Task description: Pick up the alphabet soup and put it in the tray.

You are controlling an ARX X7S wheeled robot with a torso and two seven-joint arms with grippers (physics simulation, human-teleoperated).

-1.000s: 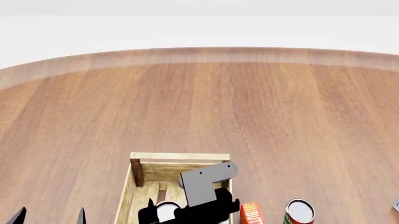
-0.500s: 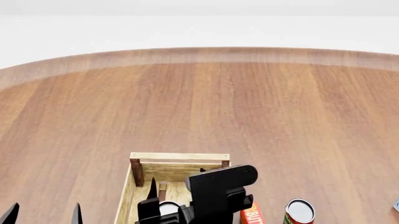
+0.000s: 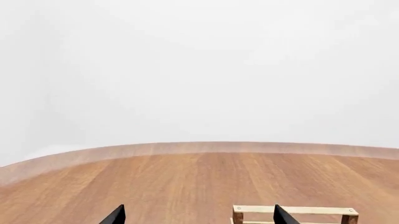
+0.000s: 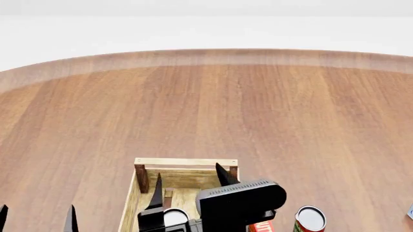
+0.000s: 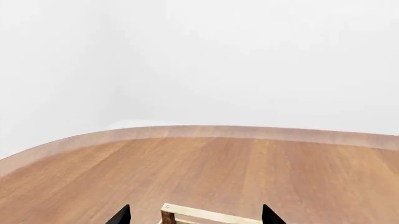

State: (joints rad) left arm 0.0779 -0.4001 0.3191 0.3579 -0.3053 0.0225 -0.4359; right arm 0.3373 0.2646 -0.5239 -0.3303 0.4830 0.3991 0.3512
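- A long rectangular light-wood slatted tray (image 4: 185,163) with darker corner posts sits at the near edge of the round brown wooden bench (image 4: 206,111), its far end rail facing the bench's middle.
- The right arm's black claw (image 4: 189,182) hangs over the tray's far end, its two pointed fingers (image 4: 156,191) spread apart and released, gripping nothing.
- A small can with a plain white top (image 4: 175,218), apparently the alphabet soup, shows inside the tray just below the claw; its label is hidden by the arm, so the colour cannot be told.
- A red-and-green can with a grey top (image 4: 310,220) stands on the bench to the right of the tray, with a red box (image 4: 259,227) between them.
- The left arm's claw (image 4: 36,220) is at the near left edge, tips apart, empty.
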